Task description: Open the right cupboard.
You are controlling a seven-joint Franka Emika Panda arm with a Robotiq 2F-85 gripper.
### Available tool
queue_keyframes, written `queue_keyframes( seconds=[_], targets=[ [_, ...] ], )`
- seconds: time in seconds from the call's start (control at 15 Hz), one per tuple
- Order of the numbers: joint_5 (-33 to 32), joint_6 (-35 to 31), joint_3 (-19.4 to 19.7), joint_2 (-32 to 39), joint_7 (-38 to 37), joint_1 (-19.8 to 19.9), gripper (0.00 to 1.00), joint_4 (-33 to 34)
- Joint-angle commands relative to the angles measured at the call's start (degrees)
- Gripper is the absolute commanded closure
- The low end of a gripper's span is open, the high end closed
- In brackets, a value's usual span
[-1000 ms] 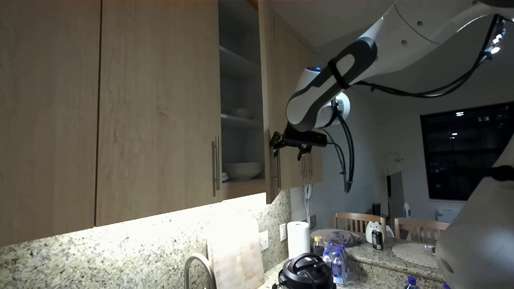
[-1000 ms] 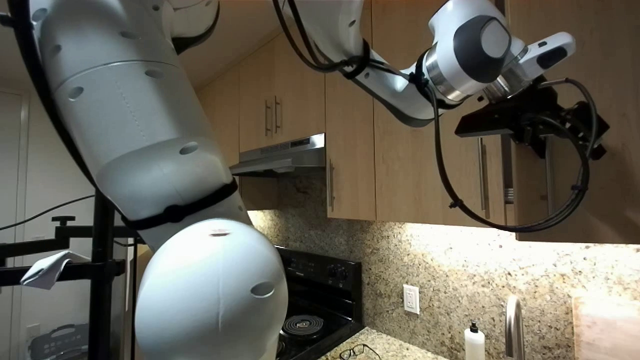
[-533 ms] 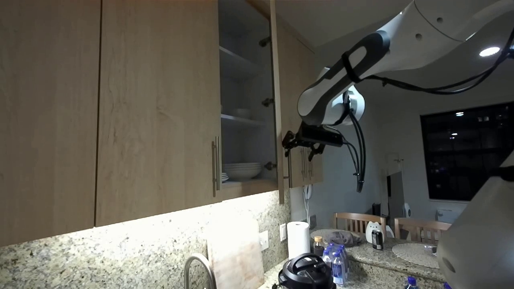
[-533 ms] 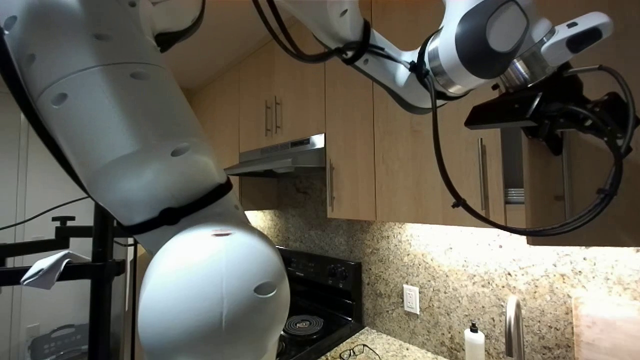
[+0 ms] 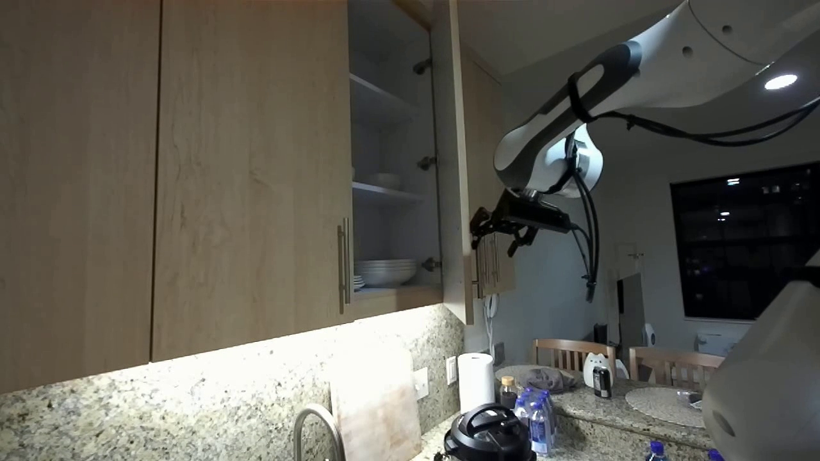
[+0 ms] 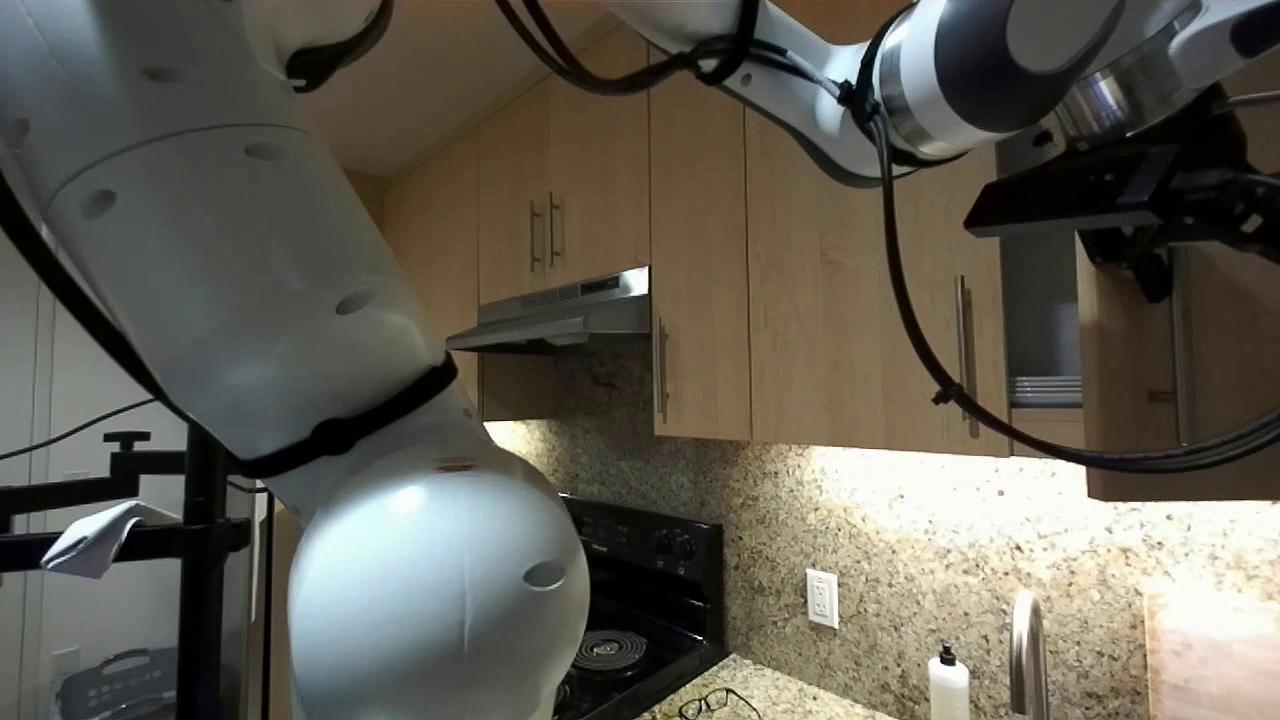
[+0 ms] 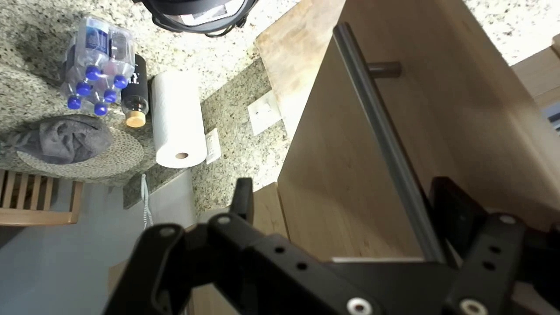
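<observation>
The right cupboard's light-wood door [image 5: 453, 192] stands swung open in an exterior view, showing white shelves with white bowls [image 5: 385, 274]. The door also shows in an exterior view [image 6: 1130, 430] and in the wrist view [image 7: 341, 175]. Its slim metal bar handle [image 7: 380, 113] runs between the fingers of my gripper [image 7: 348, 199], close beside one finger; I cannot tell if they touch. The fingers are wide apart. My gripper [image 5: 493, 244] is at the door's outer side in an exterior view. In an exterior view [image 6: 1150, 275] it is partly cut off by the frame edge.
Wider matching doors [image 5: 256, 160] are closed beside the open cupboard. More cupboards [image 5: 487, 147] stand behind the open door. Below are a faucet [image 5: 318, 419], a black cooker [image 5: 490, 435], a paper towel roll [image 5: 476, 381] and water bottles [image 5: 539, 426] on the counter.
The cupboard door has swung from partly open to wider open. My gripper and arm have moved with it, away from the cupboard opening, and more of the shelves now shows.
</observation>
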State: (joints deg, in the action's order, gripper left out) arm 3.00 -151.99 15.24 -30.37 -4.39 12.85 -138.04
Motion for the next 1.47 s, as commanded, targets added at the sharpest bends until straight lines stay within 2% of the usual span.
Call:
queue_keyframes(
  seconds=[0.0, 0.6, 0.93, 1.2, 1.4],
  targets=[
    [0.95, 0.95, 4.22, 0.42, 3.87, 2.82, 0.0, 3.19],
    [7.66, 8.53, 13.4, 2.08, 14.27, 0.53, 0.0, 9.2],
    [8.73, 7.6, 18.66, 3.83, 14.52, 0.35, 0.0, 14.68],
    [8.35, 6.33, 19.5, 4.82, 12.14, 1.25, 0.0, 17.38],
    [6.66, 6.81, 18.17, 3.7, 8.48, 4.25, 0.0, 18.24]
  ],
)
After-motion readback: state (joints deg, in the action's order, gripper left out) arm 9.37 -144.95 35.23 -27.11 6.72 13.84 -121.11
